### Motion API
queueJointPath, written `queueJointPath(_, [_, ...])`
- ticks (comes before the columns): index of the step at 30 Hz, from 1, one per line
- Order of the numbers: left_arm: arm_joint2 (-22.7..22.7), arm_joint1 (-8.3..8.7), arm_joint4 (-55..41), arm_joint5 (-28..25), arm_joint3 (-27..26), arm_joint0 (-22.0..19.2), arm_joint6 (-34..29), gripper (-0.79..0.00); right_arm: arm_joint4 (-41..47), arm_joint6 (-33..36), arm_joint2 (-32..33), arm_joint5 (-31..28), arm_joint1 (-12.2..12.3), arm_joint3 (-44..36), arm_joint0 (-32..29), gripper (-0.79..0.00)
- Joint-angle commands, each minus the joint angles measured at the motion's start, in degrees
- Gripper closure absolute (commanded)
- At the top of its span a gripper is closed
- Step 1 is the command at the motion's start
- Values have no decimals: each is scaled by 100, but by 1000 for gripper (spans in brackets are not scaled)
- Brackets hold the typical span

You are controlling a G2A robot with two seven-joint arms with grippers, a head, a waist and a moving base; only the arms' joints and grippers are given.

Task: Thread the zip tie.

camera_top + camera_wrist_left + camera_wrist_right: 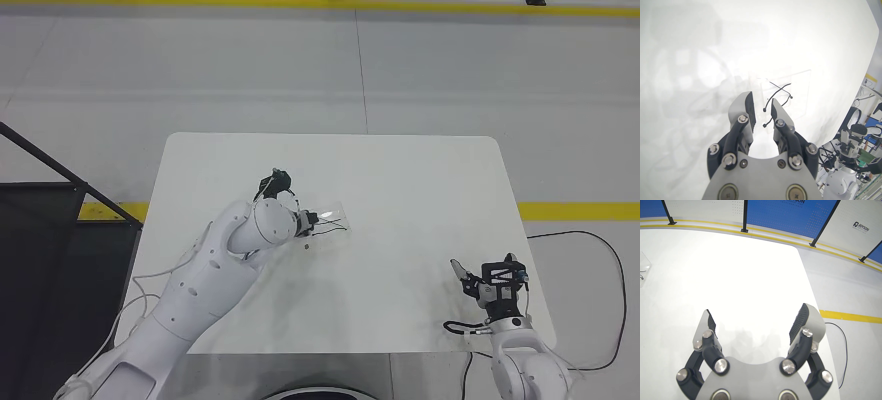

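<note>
Near the table's [400,170] middle, hovering with left gripper [762,98] spread over zip ties [779,90] in a clear tray [798,98], poised to pinch one, with right gripper [757,309] splayed idle at the near-right corner.

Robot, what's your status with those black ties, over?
Left claw open over clear tray. Zip ties loose in tray, none gripped. Right claw open, empty, far off. Nothing in the way.

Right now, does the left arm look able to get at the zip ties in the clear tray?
Probably yes: the left gripper hangs open right over the zip ties in the clear tray, with nothing between them.
</note>
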Motion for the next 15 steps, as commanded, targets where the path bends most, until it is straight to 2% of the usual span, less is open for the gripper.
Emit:
queueJointPath(1, [3,-3,0,-5,8,0,5,-197,0,0,0,0,0,0,0,-785])
queueJointPath(5, [3,-8,-4,-14,22,-2,-8,-135,0,0,0,0,0,0,0,-785])
queueJointPath(8, [-3,-9,3,-22,16,6,-3,-139,0,0,0,0,0,0,0,-785])
queueJointPath(10, [-15,-5,12,-25,1,20,-9,-18,0,0,0,0,0,0,0,-785])
queueJointPath(11, [-22,-3,20,-30,-14,28,-7,-3,0,0,0,0,0,0,0,-785])
queueJointPath(15, [-58,10,59,-25,-88,71,-18,-22,0,0,0,0,0,0,0,-785])
